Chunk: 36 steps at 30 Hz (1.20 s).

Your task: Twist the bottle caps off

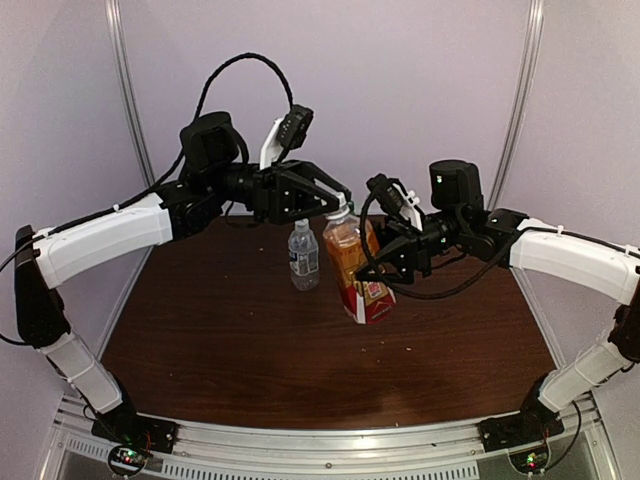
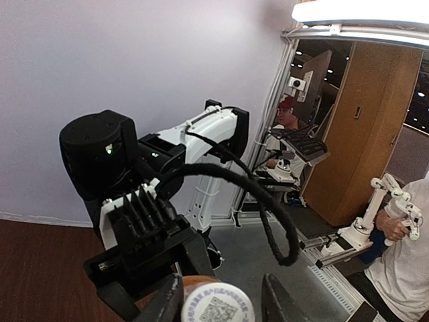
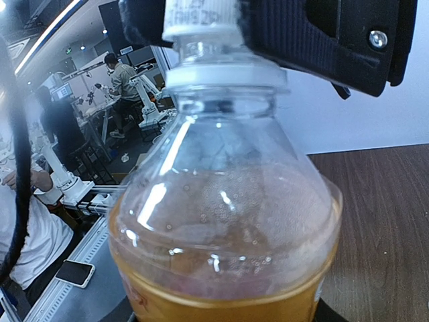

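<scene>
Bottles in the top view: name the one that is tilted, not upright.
The amber bottle with the red label, leaning in the right gripper; the clear water bottle beside it stands upright, untouched.

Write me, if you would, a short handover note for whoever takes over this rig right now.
The left gripper has its jaws either side of the white cap of the amber bottle; firm grip unconfirmed.
The right gripper is shut on the amber bottle, holding it tilted.
The water bottle stands upright to its left, screw cap on.
Done: no cap off in view.
Left: both caps seen here, this one first.
</scene>
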{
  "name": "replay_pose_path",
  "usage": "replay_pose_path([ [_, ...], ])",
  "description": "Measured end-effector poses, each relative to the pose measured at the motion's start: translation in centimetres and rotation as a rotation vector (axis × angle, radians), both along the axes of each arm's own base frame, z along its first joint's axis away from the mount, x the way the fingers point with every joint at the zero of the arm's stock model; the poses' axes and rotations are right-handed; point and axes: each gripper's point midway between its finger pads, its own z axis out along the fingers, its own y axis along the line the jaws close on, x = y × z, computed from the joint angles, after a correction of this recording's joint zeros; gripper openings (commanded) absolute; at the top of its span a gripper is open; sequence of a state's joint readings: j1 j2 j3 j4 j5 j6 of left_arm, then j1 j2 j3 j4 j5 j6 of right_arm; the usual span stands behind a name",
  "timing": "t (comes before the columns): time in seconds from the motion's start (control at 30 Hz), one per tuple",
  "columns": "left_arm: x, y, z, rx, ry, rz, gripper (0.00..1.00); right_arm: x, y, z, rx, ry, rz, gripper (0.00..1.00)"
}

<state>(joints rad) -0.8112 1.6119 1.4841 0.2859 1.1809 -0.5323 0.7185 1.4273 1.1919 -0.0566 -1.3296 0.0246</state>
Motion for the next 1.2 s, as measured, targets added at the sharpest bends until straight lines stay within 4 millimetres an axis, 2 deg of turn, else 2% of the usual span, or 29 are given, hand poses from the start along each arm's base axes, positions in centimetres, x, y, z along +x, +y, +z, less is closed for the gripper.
replay_pose_path([
  [0.13,0.0,0.0,0.0,0.001,0.004,0.000,0.32,-0.1,0.0,0.0,0.001,-0.002,0.002,0.55],
  [0.43,1.2,-0.3,0.0,0.013,0.030,0.079,0.30,0.7,0.2,-0.4,-0.029,-0.026,-0.049,0.53],
  [0.63,3.2,0.2,1.2,0.027,0.073,0.278,0.30,2.4,0.4,-1.5,-0.089,-0.045,-0.159,0.53],
  [0.77,4.7,1.4,2.7,0.006,0.085,0.443,0.31,3.2,0.5,-2.0,-0.113,-0.057,-0.207,0.53],
  [0.9,5.9,2.7,3.3,-0.003,0.089,0.573,0.32,3.6,0.3,-2.0,-0.120,-0.071,-0.236,0.53],
  [1.07,7.6,4.4,1.2,0.060,0.091,0.738,0.33,3.9,0.1,-1.5,-0.115,-0.087,-0.265,0.53],
  [1.2,8.9,6.3,-3.2,0.172,0.089,0.882,0.33,4.2,-0.4,-1.2,-0.113,-0.095,-0.302,0.53],
])
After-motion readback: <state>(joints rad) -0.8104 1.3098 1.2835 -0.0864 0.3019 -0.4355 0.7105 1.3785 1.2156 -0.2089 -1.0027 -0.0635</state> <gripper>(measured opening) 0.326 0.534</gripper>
